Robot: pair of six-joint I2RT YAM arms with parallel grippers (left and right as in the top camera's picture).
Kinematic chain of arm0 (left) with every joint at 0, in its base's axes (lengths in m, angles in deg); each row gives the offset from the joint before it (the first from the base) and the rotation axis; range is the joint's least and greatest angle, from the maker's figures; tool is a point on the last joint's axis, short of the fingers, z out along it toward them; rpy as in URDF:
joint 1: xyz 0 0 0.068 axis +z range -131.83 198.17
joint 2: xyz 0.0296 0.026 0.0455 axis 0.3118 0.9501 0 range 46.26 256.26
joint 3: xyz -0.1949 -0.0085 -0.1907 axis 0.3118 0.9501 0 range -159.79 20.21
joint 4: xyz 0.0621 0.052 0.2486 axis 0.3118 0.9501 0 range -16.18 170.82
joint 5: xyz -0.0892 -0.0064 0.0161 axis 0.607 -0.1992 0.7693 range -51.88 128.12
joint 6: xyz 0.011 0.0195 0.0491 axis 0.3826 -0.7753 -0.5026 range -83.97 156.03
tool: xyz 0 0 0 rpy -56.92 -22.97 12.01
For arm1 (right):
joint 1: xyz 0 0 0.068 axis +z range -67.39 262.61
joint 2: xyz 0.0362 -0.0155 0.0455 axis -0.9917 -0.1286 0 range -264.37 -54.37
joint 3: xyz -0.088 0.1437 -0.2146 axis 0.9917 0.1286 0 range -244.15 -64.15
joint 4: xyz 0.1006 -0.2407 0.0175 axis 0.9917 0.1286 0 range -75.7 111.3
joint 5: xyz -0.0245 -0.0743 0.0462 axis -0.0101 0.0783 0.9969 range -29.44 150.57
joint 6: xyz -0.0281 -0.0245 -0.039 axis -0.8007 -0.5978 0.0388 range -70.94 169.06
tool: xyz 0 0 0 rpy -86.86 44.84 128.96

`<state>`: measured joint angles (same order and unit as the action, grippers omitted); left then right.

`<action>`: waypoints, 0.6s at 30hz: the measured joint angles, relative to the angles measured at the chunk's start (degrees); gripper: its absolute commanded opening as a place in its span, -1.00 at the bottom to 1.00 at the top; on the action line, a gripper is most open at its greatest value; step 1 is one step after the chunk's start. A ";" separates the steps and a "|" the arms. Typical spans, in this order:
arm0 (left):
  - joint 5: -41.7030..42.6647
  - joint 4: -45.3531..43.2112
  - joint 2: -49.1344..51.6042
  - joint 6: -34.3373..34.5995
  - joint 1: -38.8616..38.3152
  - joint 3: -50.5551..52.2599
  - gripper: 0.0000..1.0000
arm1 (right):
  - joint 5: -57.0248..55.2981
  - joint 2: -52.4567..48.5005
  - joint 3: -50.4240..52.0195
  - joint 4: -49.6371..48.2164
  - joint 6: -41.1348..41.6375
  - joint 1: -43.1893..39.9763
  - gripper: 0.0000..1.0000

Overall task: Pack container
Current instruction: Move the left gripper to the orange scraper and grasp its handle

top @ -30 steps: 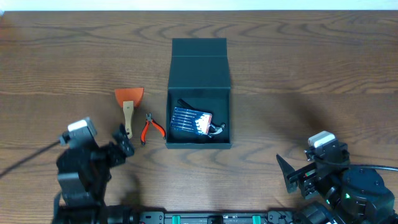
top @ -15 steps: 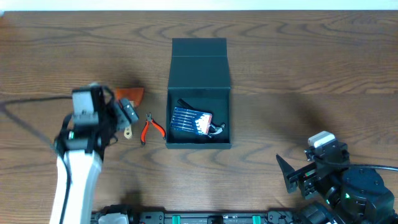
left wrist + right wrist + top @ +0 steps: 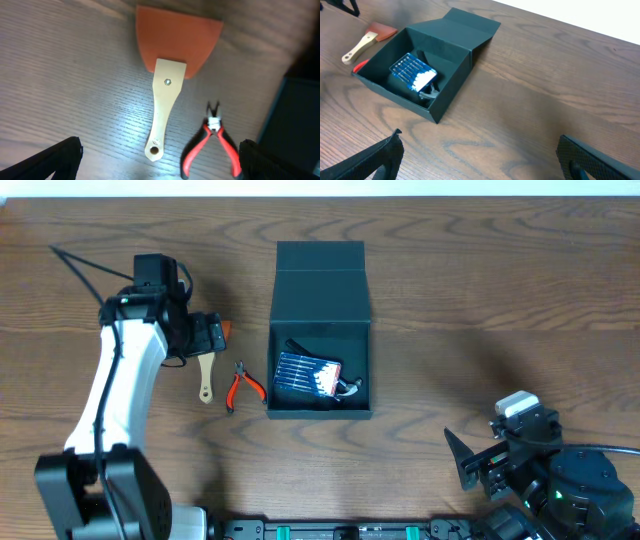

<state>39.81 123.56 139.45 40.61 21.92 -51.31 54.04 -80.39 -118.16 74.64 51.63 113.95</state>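
Matte black square container (image 3: 320,330) at mid-table, flap lid open, one blue packet (image 3: 308,373) inside, one orange-bladed, wood-handled scraper (image 3: 167,95), one red-handled pliers (image 3: 212,142) just left of the box, left gripper (image 3: 160,162) spread empty over the scraper, right gripper (image 3: 480,160) spread empty, grained wooden table (image 3: 500,280).

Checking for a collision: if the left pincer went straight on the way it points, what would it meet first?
Probably the wooden handle of the scraper, centred under the open left pincer; the red pliers lie off to one side. Depth is unclear.
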 measured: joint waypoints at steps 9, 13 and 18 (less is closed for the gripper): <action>0.92 0.46 9.05 -2.91 3.30 -0.02 0.97 | 0.00 0.00 0.00 0.02 0.00 0.00 0.99; 0.98 0.46 11.65 -3.15 3.56 -0.02 0.98 | 0.00 0.00 0.00 0.02 0.00 0.00 0.98; 1.11 0.46 14.62 -3.19 3.54 -0.02 0.99 | 0.00 0.00 0.00 0.02 0.00 0.00 0.98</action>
<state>40.93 124.02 154.07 37.42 25.46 -51.34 54.04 -80.39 -118.16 74.66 51.63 113.95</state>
